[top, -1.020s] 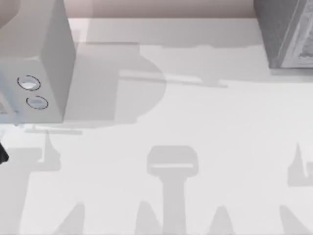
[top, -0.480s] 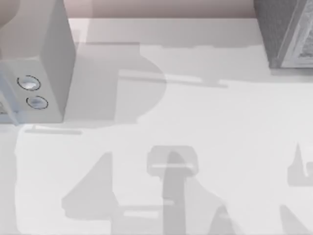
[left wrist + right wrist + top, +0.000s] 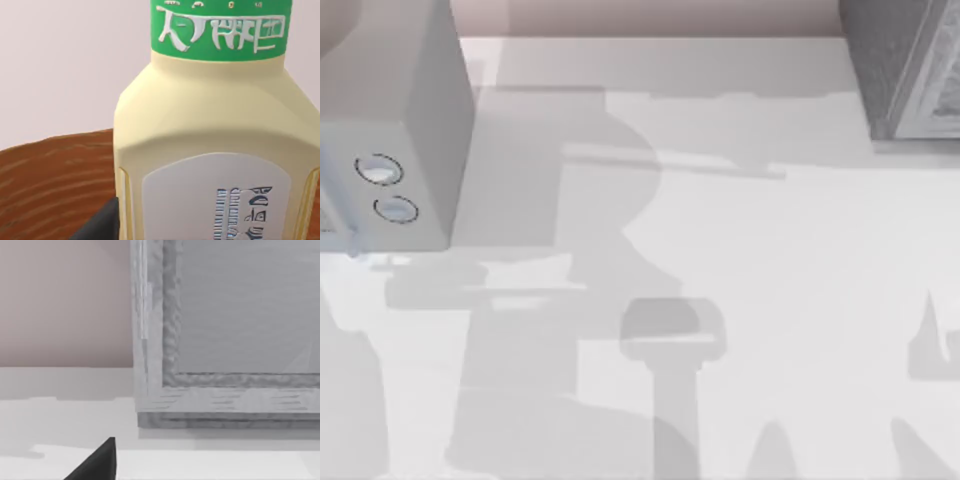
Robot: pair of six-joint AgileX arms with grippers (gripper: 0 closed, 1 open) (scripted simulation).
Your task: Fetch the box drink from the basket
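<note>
While the box drink sits upright just ahead of the left gripper, above the brown basket, finger state: cannot tell. Looks rigid, light, smooth; grab flat body sides below green band.

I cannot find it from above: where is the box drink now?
The box drink stands upright close before the left wrist camera, over the brown woven basket.

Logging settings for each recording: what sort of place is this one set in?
Probably a rendered kitchen-like tabletop. A white table carries a grey appliance with two round dials at its left and another grey box at its right; the left wrist view shows a box drink over a brown woven basket.
</note>
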